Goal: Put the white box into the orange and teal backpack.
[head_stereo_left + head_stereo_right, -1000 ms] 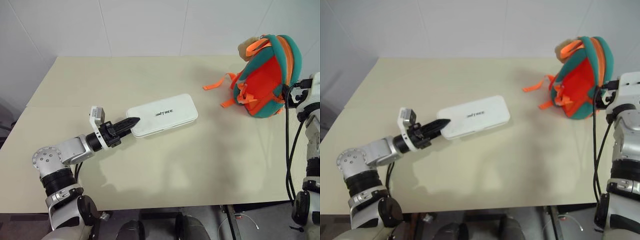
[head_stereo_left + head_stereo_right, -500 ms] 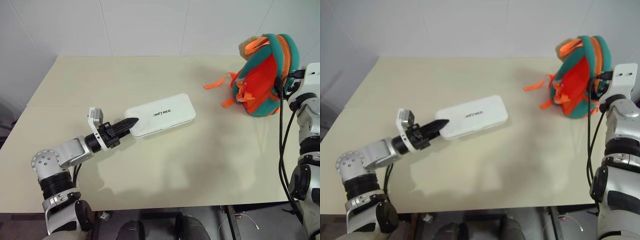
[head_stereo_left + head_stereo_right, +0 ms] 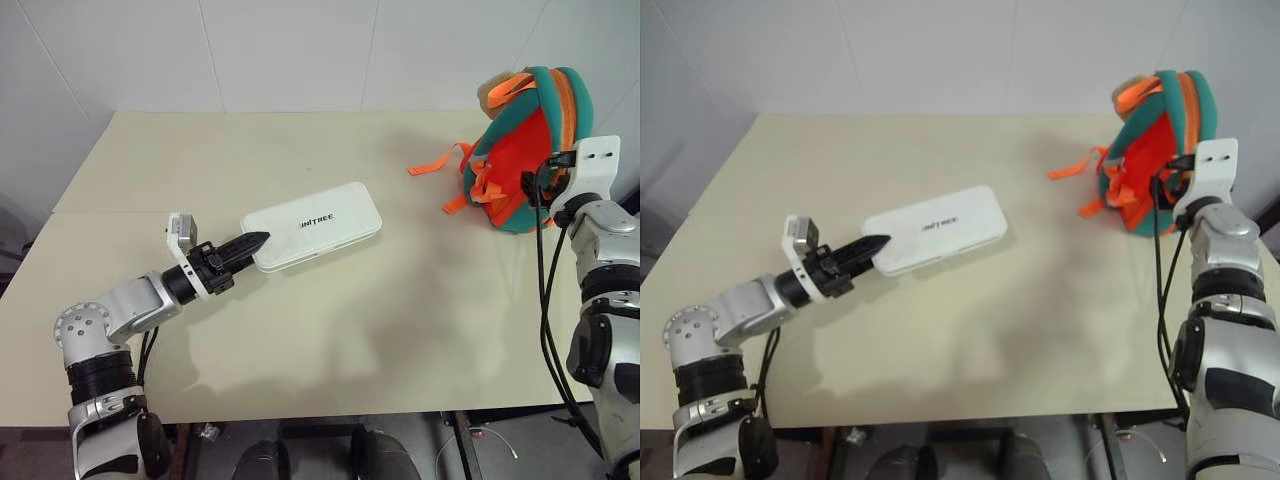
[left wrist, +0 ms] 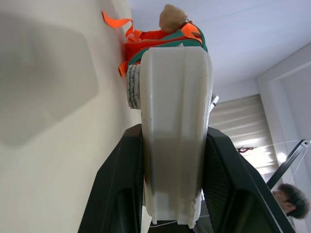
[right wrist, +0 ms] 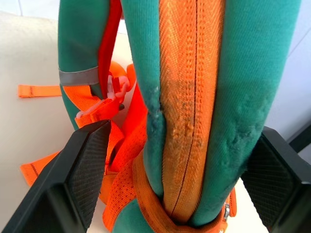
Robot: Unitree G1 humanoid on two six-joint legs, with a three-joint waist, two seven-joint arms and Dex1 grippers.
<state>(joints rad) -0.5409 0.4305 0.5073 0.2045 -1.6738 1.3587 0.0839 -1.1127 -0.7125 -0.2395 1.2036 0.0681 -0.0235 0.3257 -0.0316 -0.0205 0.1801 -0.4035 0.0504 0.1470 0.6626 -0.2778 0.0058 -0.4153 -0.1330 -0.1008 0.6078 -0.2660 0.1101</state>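
In the head views, a beige tabletop (image 3: 330, 330) is seen against a white wall. The white box (image 3: 312, 225) is held level above the middle of the tabletop, dark lettering on its lid. Its near-left end is pinched by the jaws of the left gripper (image 3: 252, 241), which are closed on that end. The orange and teal backpack (image 3: 528, 150) stands upright at the far right of the tabletop, well apart from the box, with orange straps trailing to its left and a beige plush toy (image 3: 494, 93) at its top. The right arm is raised just beside the backpack.

In the left wrist view, the white box is seen end-on, clamped between the two black fingers (image 4: 119, 189); the backpack and plush toy are visible beyond it. A person's head shows in one corner.

In the right wrist view, the right gripper (image 5: 181, 170) is seen with its jaws spread wide, one finger on each side of the backpack's teal and orange edge, nothing gripped.
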